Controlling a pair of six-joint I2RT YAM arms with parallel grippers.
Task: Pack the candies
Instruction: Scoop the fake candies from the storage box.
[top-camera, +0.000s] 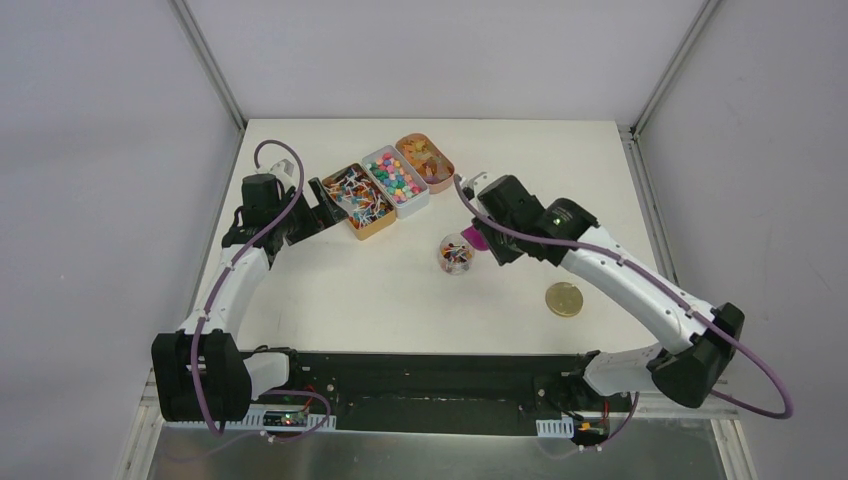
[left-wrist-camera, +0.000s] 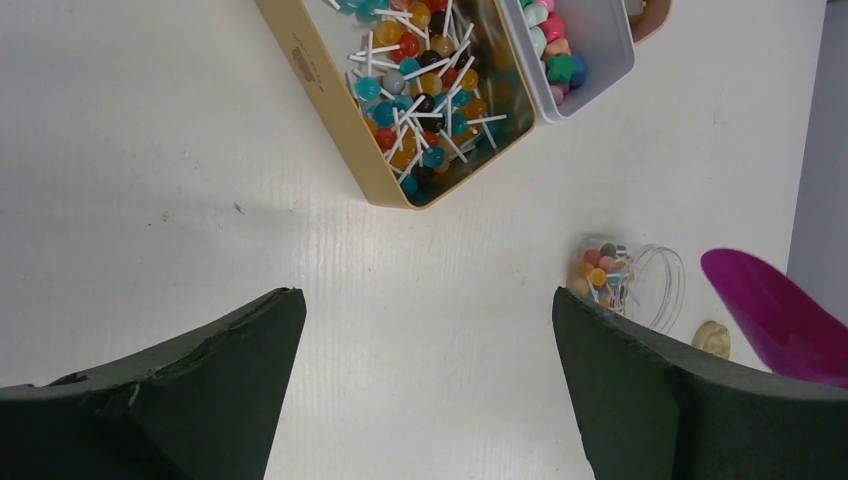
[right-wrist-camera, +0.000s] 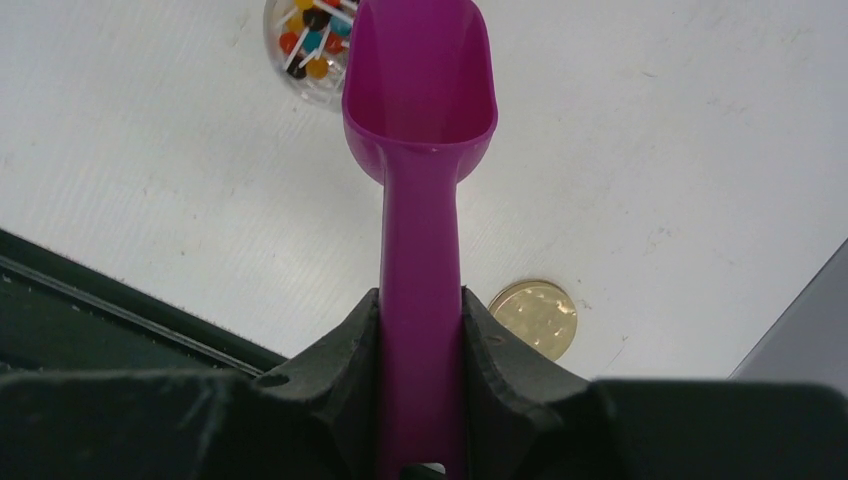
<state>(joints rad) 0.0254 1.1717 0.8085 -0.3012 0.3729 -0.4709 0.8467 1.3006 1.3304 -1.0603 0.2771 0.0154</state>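
The candies (top-camera: 360, 196) are small round sweets on white sticks, in mixed red, blue, orange and black, heaped in a gold tin (left-wrist-camera: 330, 100); they also show in the left wrist view (left-wrist-camera: 425, 95). A small clear jar (top-camera: 456, 253) holds a few of them, also seen in the right wrist view (right-wrist-camera: 305, 45). My right gripper (right-wrist-camera: 421, 310) is shut on the handle of a purple scoop (right-wrist-camera: 420, 100), whose empty bowl hangs just beside the jar. My left gripper (left-wrist-camera: 425, 300) is open and empty, just left of the tin (top-camera: 328, 205).
A white tray (top-camera: 395, 181) of small coloured sweets and an orange-brown tin (top-camera: 425, 161) stand in a row right of the gold tin. A round gold lid (top-camera: 564, 299) lies right of the jar. A black strip (top-camera: 420, 375) runs along the near edge.
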